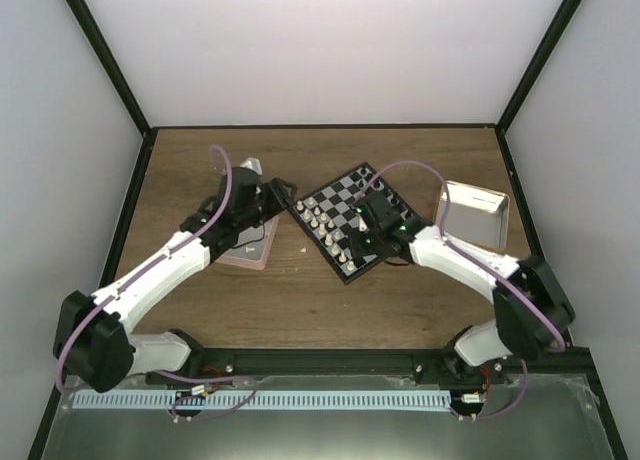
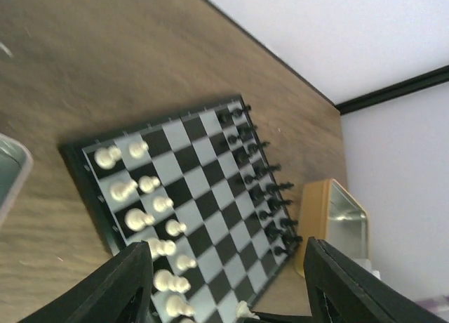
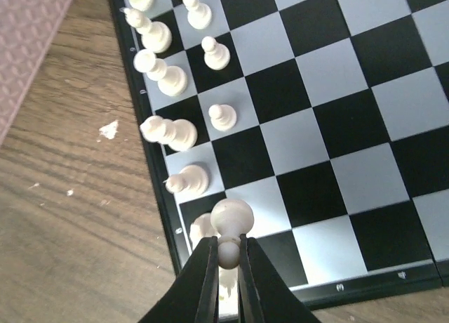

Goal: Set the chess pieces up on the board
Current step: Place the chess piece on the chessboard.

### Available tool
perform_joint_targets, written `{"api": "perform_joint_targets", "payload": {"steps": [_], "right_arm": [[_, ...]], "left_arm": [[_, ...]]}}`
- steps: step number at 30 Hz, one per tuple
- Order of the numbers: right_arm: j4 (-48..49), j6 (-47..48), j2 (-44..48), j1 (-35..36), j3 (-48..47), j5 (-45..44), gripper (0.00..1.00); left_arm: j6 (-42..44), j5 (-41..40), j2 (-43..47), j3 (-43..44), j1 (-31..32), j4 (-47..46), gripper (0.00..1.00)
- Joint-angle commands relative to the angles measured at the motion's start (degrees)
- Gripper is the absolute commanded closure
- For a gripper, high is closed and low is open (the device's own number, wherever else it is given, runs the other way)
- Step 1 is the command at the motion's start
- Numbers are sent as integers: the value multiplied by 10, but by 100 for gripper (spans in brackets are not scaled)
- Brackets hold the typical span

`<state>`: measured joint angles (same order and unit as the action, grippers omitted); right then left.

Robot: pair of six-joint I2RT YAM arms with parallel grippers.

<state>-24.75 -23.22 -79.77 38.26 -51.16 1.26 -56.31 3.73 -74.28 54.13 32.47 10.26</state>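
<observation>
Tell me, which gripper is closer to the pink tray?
Left. The left gripper hangs by the pink tray's edge; the right gripper is over the chessboard, pinching a white pawn.

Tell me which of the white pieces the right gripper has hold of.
The white pawn at the bottom of the right wrist view: the right gripper pinches its neck, while the other white pieces stand free on the board.

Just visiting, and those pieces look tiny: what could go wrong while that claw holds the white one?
The right gripper pinches the white pawn only by its thin neck, so it might slip or tip. It also hangs close to a neighbouring white piece at the board edge and could knock it over.
</observation>
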Motion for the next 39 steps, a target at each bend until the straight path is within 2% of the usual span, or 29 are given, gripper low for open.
{"api": "perform_joint_targets", "payload": {"steps": [1, 5, 15, 24, 39], "right_arm": [[-49, 24, -71, -4, -78, -9, 99], [-69, 32, -128, -4, -121, 0, 99], [-86, 36, -195, -4, -164, 9, 98], [-105, 39, -223, -4, -180, -4, 96], [-109, 29, -216, -4, -196, -19, 75]], "left_arm": [[135, -85, 33, 25, -8, 74, 38], [160, -82, 35, 33, -14, 82, 37], [195, -60, 23, 31, -24, 86, 37], [202, -58, 20, 27, -31, 92, 37], [205, -66, 26, 28, -39, 115, 36]]}}
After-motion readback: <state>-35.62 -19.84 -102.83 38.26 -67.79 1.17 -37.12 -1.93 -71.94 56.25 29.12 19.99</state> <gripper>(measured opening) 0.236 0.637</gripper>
